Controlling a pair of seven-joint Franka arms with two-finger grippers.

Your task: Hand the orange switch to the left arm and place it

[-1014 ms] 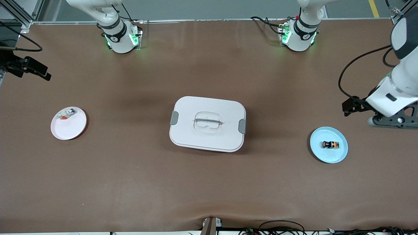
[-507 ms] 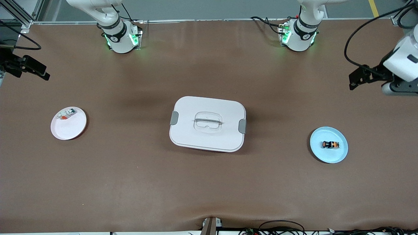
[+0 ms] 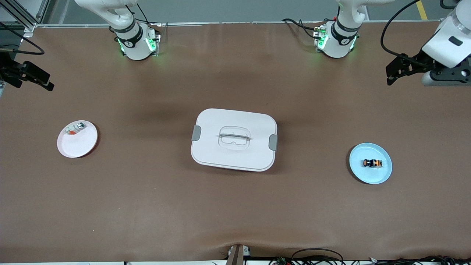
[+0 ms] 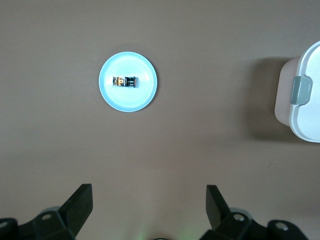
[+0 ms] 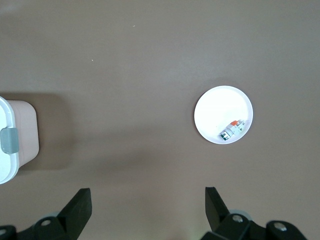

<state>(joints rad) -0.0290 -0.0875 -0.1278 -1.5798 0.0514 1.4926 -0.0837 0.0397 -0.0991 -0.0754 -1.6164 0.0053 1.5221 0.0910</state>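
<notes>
Here, ordered from the right arm's end of the table to the left arm's end.

Right gripper [image 3: 31,76]: black two-finger tool, up in the air over the brown table [image 3: 147,206] at its edge. Its fingers [image 5: 80,207] stand wide apart in the right wrist view and hold nothing.

Small round pink plate [image 3: 77,139]: on the table surface toward the right arm's end, well apart from the container. It carries a small white-and-silver part with a red bit [image 3: 74,129], which lies close to the rim on the side away from the front camera.

Large white rounded-rectangular lidded box [image 3: 234,139]: at mid-table, between the two plates. Lid on, grey side clips [image 3: 196,133] at both short ends, recessed handle in the top. It touches neither plate.

Small round light-blue plate [image 3: 370,163]: toward the left arm's end, slightly nearer to the front camera than the pink plate.

Tiny cylindrical orange switch with black body and orange cap [image 3: 372,162]: lying on its side near the middle of the blue plate, untouched by either tool.

Left gripper [image 3: 395,71]: black two-finger tool on a white arm, up in the air over bare table at the left arm's end, not over the blue plate. Its fingers [image 4: 80,205] are spread wide in the left wrist view, empty.
</notes>
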